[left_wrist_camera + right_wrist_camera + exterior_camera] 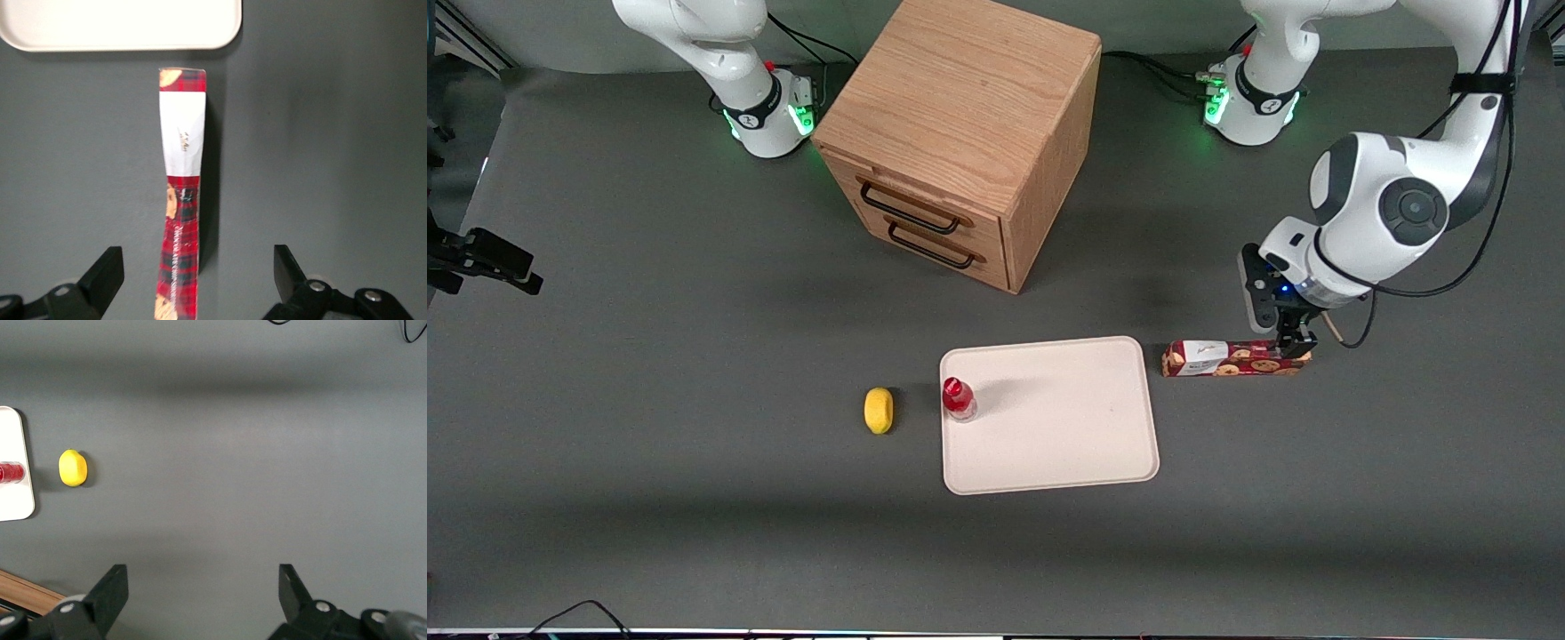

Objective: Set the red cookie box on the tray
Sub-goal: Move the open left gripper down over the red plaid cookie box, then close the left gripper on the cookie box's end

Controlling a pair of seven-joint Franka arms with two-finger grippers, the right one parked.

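The red cookie box [1234, 358] lies flat on the dark table beside the cream tray [1067, 427], toward the working arm's end, with a small gap between them. Its white label patch [182, 133] is at the end nearest the tray [120, 30]. My left gripper [1296, 343] hangs high over the box's other end. In the left wrist view the gripper [197, 267] is open. The box [180, 253] runs between its black fingers [107, 270], closer to one finger than the other, and touches neither.
A small red-capped bottle [958, 398] stands on the tray's corner toward the parked arm. A yellow lemon-shaped object [879, 410] lies on the table beside it. A wooden drawer cabinet [960, 133] stands farther from the front camera than the tray.
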